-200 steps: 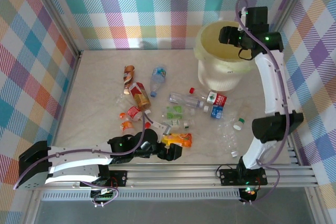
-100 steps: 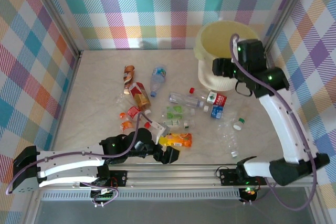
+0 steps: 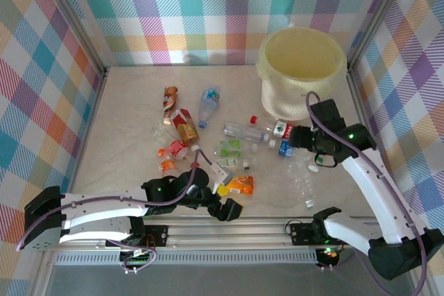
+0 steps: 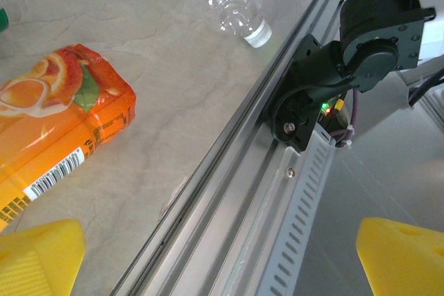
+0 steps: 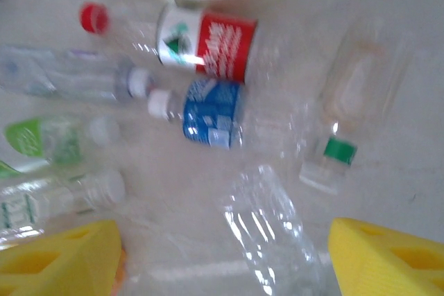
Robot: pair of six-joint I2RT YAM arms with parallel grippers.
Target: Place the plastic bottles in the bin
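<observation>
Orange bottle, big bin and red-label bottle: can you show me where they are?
orange bottle (image 4: 55,112), left wrist view, on its orange-fruit label.
bin (image 3: 288,98), top external view, on its outer wall.
red-label bottle (image 5: 223,48), right wrist view, on the red part of its label.

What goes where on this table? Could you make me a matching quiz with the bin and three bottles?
Things:
1 bin
2 orange-label bottle
3 red-label bottle
4 brown-label bottle

Places:
A back-left end of the scatter
B back right corner
C beside the left pincer
D at the bin's foot

Pairs: 1-B, 2-C, 3-D, 4-A
</observation>
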